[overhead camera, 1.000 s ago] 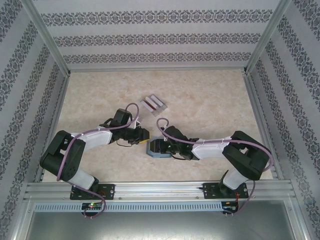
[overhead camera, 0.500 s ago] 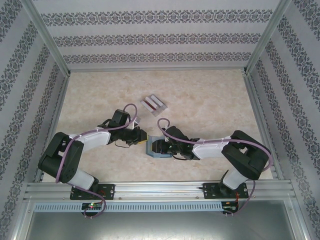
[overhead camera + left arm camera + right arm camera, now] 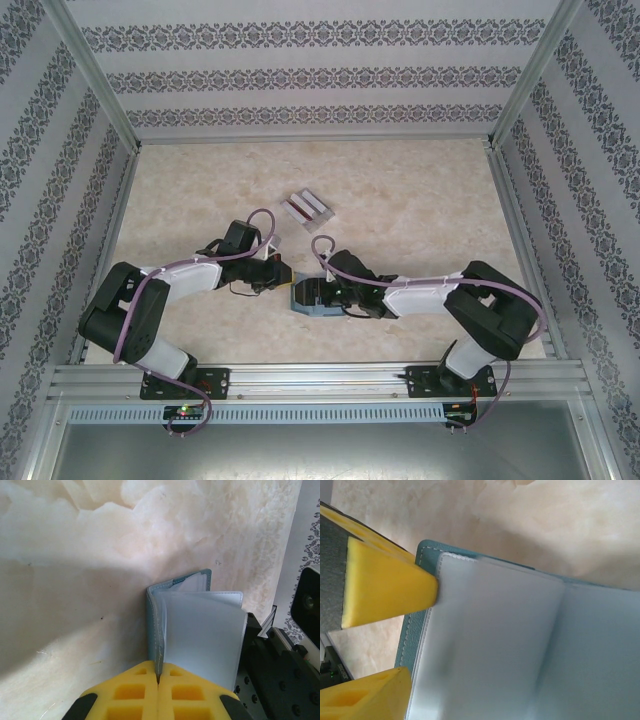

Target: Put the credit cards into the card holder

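The card holder (image 3: 308, 297) is seen from above in the lower middle of the frame, on the marbled surface (image 3: 430, 200). It sits between the tips of the left arm (image 3: 190, 272) and the right arm (image 3: 420, 293), which are brought in on it from either side. The credit cards (image 3: 306, 208) lie above it toward the centre of the frame, apart from it and untouched. None has been put in yet, so the step in hand is judged to be opening and steadying the holder.

In the left wrist view the card holder (image 3: 200, 640) is found at lower centre, with its teal cover raised on edge and a pale inner leaf spread to the right. The left jaws are closed tight on the lower edge of that cover, which is pinched between the yellow pads (image 3: 135, 700). The cover is presumably pinned so that the holder can neither slide nor fold shut.

In the right wrist view the card holder (image 3: 510, 645) takes up the lower right, its pale pockets turned to the camera. The right jaws are spread wide at the left of the frame and nothing is held. The tip of the upper pad (image 3: 385, 592) is set against the edge of the inner leaf, and the lower pad (image 3: 365, 695) lies beside the teal border. This placement suggests that the leaf is meant to be nudged open, not gripped.
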